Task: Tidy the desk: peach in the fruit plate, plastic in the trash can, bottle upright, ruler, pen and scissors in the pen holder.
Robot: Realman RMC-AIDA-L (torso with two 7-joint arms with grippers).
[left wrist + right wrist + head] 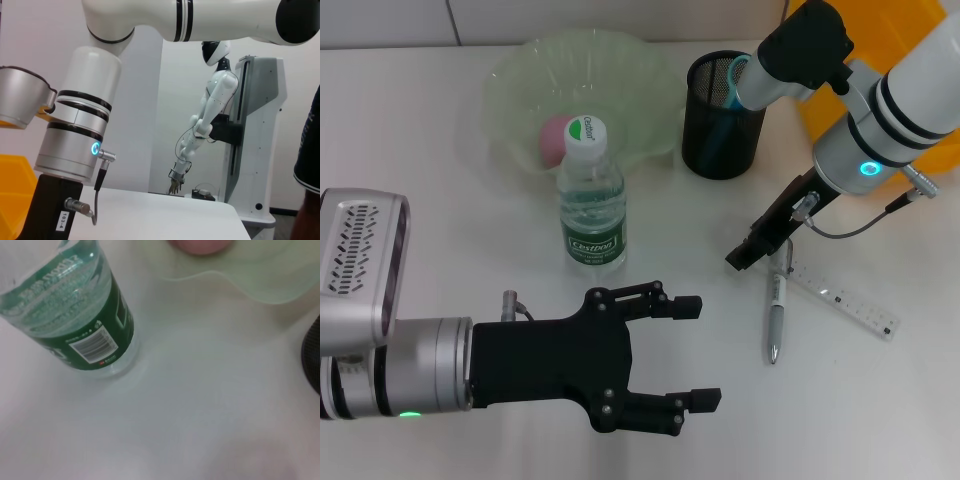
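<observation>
The bottle [590, 195] stands upright on the white desk, and the right wrist view shows it close up [75, 315]. Behind it the pink peach [556, 138] lies in the pale green fruit plate [650, 75]. The black mesh pen holder [723, 120] holds a teal handle [735, 78] that looks like the scissors. The pen [776, 315] and the clear ruler [845, 300] lie flat to the right. My right gripper [758, 245] hovers just by the pen's upper end. My left gripper [698, 352] is open and empty near the front edge. Plastic is in view.
A yellow bin [890, 40] stands at the back right, partly hidden by my right arm; the left wrist view shows it too [12, 195]. In the right wrist view, the plate's rim [240, 287] and the pen holder's edge [312, 357] lie near the bottle.
</observation>
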